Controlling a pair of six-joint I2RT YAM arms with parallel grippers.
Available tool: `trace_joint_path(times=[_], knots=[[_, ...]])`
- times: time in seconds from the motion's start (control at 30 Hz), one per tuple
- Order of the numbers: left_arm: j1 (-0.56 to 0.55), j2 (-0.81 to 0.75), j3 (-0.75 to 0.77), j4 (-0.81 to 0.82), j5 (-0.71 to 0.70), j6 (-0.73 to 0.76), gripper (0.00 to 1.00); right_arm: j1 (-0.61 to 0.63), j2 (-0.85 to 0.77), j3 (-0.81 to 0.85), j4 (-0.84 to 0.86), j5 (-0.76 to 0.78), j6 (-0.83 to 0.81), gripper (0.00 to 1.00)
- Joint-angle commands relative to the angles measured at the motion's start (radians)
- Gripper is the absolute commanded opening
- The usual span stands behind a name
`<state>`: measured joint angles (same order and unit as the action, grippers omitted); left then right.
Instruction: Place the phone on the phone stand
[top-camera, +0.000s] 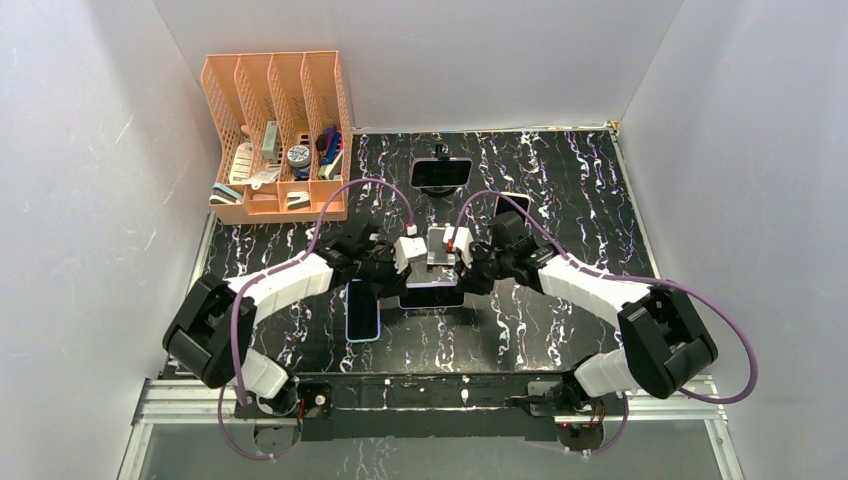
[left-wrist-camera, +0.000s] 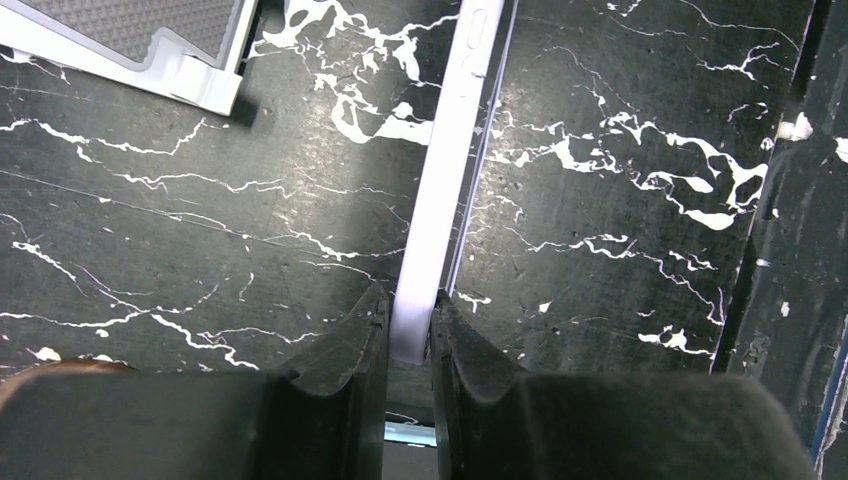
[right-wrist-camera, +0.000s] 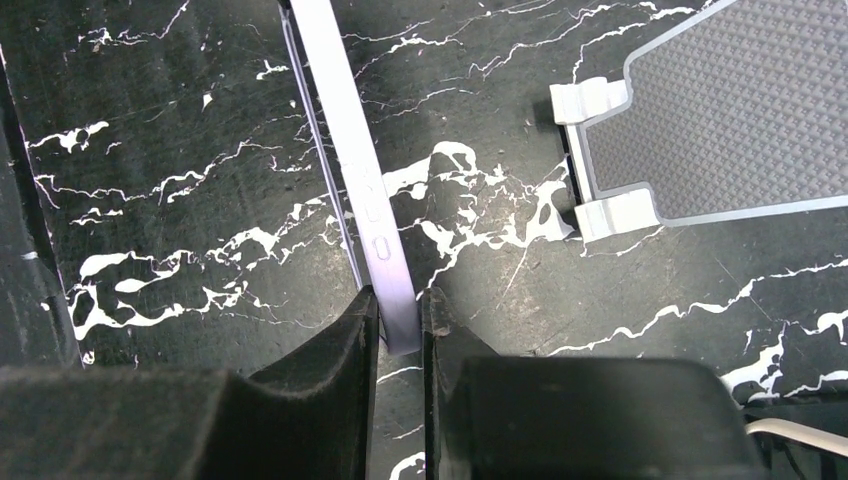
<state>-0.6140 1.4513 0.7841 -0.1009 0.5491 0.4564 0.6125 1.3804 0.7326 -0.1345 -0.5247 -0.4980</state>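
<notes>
Left tool (left-wrist-camera: 408, 305) and right tool (right-wrist-camera: 398, 300) each pinched an end of the phone (left-wrist-camera: 445, 200), edge-on, just beside the phone stand (right-wrist-camera: 720, 120). Thin grips there: uneven arm motion could twist it free onto the bench (left-wrist-camera: 150, 230).

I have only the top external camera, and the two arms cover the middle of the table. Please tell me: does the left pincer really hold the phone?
Observer: Yes. The left wrist view shows the left pincer shut on the thin edge of the phone.
Operator: And the right pincer?
Observer: The right pincer is also shut on the phone's edge, close to its side buttons.
Operator: Does the phone touch the phone stand?
Observer: No. In the right wrist view the phone stand lies apart from it, with bare table between them.
</notes>
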Motion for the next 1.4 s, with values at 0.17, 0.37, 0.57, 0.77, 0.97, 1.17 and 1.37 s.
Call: trace_joint_path(times=[0.17,0.37,0.57,0.77,0.97,1.17,1.37], knots=[[0.02,0.097,0.208,0.008,-0.034,0.092,0.0,-0.038,-0.046,0.118,0.03,0.032,-0.028,0.01],[0.039,0.15,0.33,-0.05,-0.011,0.124,0.0,-0.067,0.003,0.222,-0.012,0.007,-0.061,0.01],[0.077,0.214,0.453,-0.089,0.013,0.153,0.0,-0.107,0.056,0.3,-0.02,-0.01,-0.089,0.01],[0.106,0.287,0.54,-0.103,0.041,0.164,0.0,-0.142,0.116,0.36,-0.027,-0.036,-0.1,0.01],[0.115,0.311,0.56,-0.103,0.062,0.143,0.0,-0.164,0.147,0.382,-0.036,-0.072,-0.103,0.01],[0.115,0.321,0.541,-0.113,0.088,0.134,0.0,-0.167,0.155,0.354,-0.009,-0.099,-0.084,0.01],[0.117,0.332,0.536,-0.118,0.111,0.133,0.0,-0.167,0.162,0.339,0.003,-0.134,-0.044,0.01]])
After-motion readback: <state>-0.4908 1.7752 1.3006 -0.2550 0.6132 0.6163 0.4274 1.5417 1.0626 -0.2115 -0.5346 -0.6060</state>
